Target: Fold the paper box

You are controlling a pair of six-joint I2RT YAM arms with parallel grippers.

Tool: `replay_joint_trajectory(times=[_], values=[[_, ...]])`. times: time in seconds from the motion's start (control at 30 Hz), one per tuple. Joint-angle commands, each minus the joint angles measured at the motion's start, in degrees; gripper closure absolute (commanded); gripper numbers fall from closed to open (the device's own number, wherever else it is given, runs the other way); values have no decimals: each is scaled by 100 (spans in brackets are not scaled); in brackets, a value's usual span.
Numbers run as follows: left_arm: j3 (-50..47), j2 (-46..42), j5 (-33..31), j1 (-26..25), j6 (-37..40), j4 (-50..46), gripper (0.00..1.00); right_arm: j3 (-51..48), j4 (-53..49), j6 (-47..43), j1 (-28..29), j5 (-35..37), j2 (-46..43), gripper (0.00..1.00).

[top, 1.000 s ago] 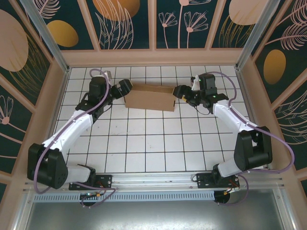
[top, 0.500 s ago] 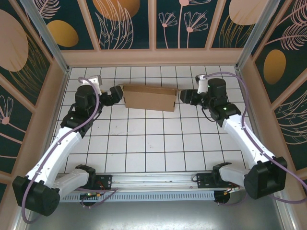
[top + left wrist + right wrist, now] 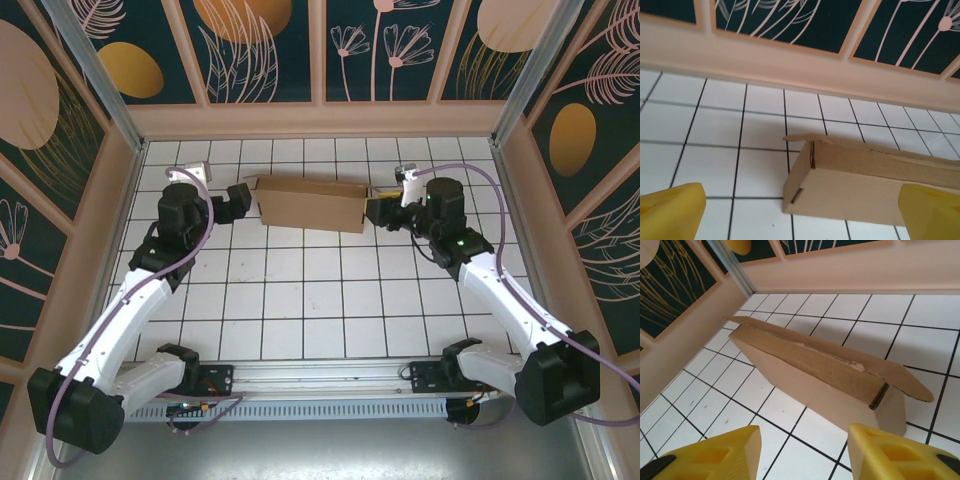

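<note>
One paper box, left fingers, right fingers off its ends

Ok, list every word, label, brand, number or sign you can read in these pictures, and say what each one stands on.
No readable text in any of the views.
paper box: plain brown cardboard, no print or label.
wall panels: painted leaves and flowers, no lettering.
tiled floor: bare grid lines, no numbers.
rail: the small parts by the left arm's base are too small to read.
</note>
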Motion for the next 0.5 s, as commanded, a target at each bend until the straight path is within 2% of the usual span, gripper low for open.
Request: replay_joint_trajectory(times=[0.0, 0.1, 0.17, 0.23, 0.3, 0.4, 0.47], values=[[-28, 158, 282, 27, 913, 677, 1, -89, 559, -524, 52, -286, -57, 52], [-106, 261, 586, 31, 1472, 1146, 4, -171, 528, -967, 36, 0, -144, 53], [-292, 306, 717, 29, 2149, 1478, 8, -282, 623, -1269, 14, 83, -228, 53], [-397, 393, 591, 30, 2621, 1696, 7, -384, 769, -1622, 13, -341, -317, 51], [-305, 568, 1113, 33, 3676, 1415, 8, -426, 671, -2376, 81, -846, -334, 52], [-265, 777, 1321, 41, 4480, 1546, 8, -556, 627, -3128, 413, -389, -439, 52], [-155, 912, 1627, 70, 4867, 1473, 12, -601, 523, -3223, 609, -131, -636, 52]])
